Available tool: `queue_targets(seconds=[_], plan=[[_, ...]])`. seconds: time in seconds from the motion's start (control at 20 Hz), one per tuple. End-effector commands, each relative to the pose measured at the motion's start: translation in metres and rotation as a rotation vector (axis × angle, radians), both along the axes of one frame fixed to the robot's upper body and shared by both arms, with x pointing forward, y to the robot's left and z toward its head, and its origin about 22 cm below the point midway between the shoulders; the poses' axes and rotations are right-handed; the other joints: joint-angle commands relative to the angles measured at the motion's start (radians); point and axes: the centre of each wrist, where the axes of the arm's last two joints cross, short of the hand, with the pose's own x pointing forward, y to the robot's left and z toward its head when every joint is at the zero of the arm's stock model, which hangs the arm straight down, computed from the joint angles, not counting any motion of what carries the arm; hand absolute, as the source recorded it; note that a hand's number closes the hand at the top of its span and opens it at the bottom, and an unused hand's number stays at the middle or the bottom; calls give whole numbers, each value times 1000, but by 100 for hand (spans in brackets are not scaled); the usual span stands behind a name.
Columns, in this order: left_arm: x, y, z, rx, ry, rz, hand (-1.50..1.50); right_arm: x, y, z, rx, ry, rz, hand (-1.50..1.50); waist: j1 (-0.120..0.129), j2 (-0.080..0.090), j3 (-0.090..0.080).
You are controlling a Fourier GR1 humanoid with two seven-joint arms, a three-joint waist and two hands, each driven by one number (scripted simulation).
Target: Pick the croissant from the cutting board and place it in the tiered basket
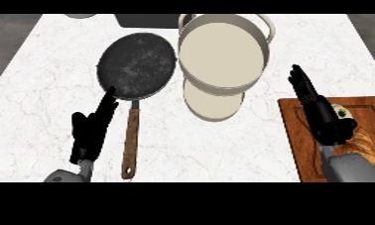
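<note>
Head view, lower left of the frame: my left hand (89, 129) rests on the white counter (44, 70), fingers straight and relaxed, holding nothing, just beside the wooden handle of the dark frying pan (138, 66). At centre and upper centre stands the tiered basket (222, 53), its large cream upper tray overlapping a smaller lower tray that shows beneath it. Right of that, my right hand (319, 109) hangs over the cutting board (293, 140) at the lower right, fingers straight and pointing toward the top of the frame, closed on nothing. The croissant (359, 140) lies on the board, mostly hidden behind my palm and wrist; only its golden edge shows at the right edge of the frame. I cannot tell whether my palm touches it. As I judge it, the step in hand is the reach: I should settle lower over the croissant, keep my fingers spread until they straddle it, then curl round its middle.
</note>
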Motion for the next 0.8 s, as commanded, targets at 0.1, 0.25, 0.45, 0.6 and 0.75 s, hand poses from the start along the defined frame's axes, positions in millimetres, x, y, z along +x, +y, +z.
queue_targets(seconds=[0.1, 0.25, 0.45, 0.6, 0.75], plan=[[-16, 37, -6, 60, -16, 123, 0, -10, -81, 49, -118, -190, -440, 150, -65, 0, -1], [-24, 50, -14, 124, 12, 229, 0, -29, -150, 86, -239, -310, -808, 150, -141, -16, -3], [-39, 48, -22, 79, 49, 253, 0, -66, -183, 50, 32, -179, -1405, -150, -182, -15, 0], [-48, 30, -25, 59, 24, 223, 0, -102, -185, 54, 7, -306, -1552, -150, -134, -6, 0], [-48, 30, -20, 82, 13, 194, 0, -143, -150, 67, 3, -322, -1483, -150, -96, 3, -1]])
